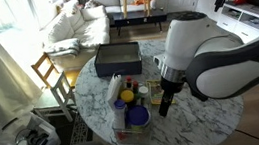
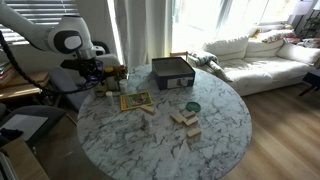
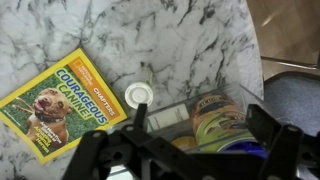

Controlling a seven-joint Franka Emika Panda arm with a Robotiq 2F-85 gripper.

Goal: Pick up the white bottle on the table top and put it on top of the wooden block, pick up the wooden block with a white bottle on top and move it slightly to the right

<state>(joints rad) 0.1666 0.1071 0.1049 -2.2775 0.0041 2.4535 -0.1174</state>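
My gripper (image 3: 200,125) is open and empty, its fingers spread wide beside a clear container of cans (image 3: 210,115) at the edge of the marble table top (image 3: 180,40). It shows in both exterior views (image 1: 164,102) (image 2: 97,78). Small pale tan wooden blocks (image 2: 185,118) lie near the middle of the table top (image 2: 225,135), far from the gripper, with another pale piece (image 2: 193,132) beside them. I can make out the white bottle. In an exterior view my arm hides the blocks.
A yellow dog book (image 3: 55,100) (image 2: 135,100) and a small white round thing (image 3: 139,95) lie beside the container (image 1: 130,113). A dark box (image 1: 117,56) (image 2: 172,72) stands at the far rim. A green round thing (image 2: 192,106) lies near the blocks. A wooden chair (image 1: 49,73) stands by the table.
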